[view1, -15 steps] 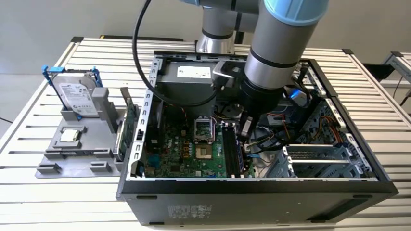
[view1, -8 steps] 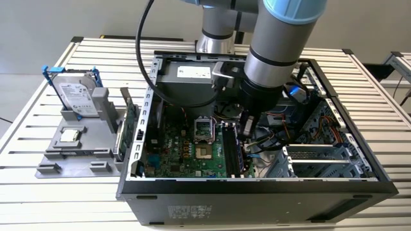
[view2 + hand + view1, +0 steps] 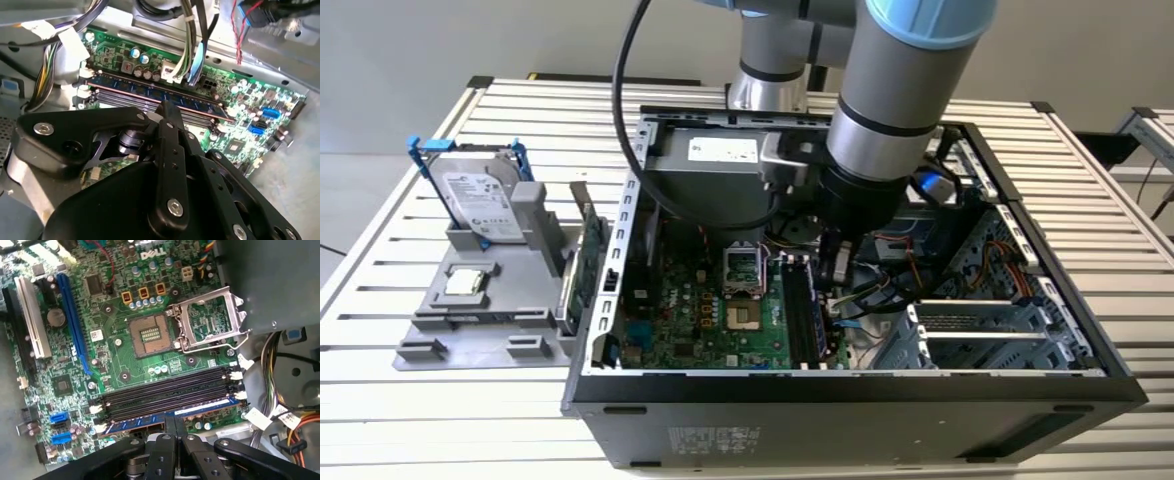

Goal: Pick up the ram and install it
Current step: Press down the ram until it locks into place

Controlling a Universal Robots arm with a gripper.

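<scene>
The gripper hides the middle of the ram in both wrist views; finger contact is unclear.

An open computer case sits mid-tabletop, its motherboard exposed. Near the tabletop's edge at the exterior view's left, a grey holder carries a hard drive upright in a blue frame.

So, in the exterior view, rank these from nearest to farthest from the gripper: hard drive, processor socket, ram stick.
1. ram stick, in its slot right under the gripper.
2. processor socket, toward that view's left on the board.
3. hard drive, outside the case on the grey stand, far left.
</scene>
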